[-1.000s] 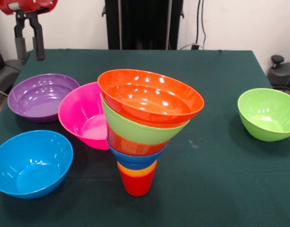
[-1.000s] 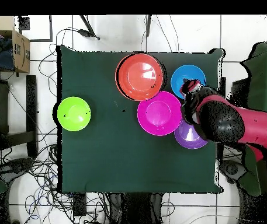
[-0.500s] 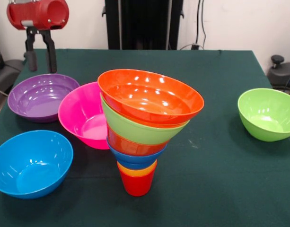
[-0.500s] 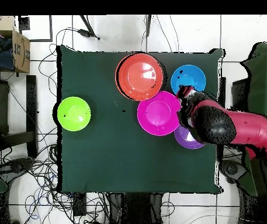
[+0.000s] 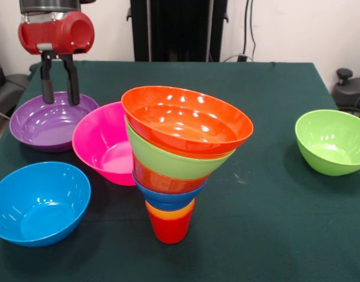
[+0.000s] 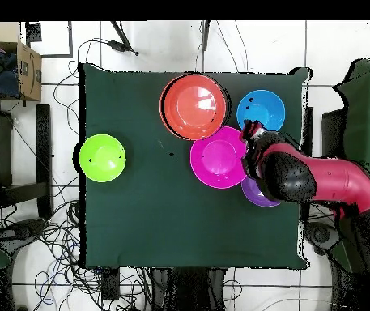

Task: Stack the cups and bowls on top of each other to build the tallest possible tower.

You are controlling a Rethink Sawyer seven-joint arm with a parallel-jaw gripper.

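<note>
The tower stands near the table's front: a red cup lowest, an orange cup in it, then a small blue bowl, a small orange-red bowl, a lime green bowl and a large orange-red bowl on top. From above, the tower shows only that top bowl. A pink bowl leans beside it. My gripper hangs open high above the edge of the light blue bowl, holding nothing. The light blue bowl and a second lime green bowl sit apart.
In the overhead view my red arm covers most of the purple bowl, next to the pink bowl and the light blue bowl. The lone green bowl sits at the other side. Cables lie on the floor around the table.
My gripper has come down and moved rightward in the front view, from beyond the table's corner to high above the light blue bowl's edge. The bowls and tower have not moved.
</note>
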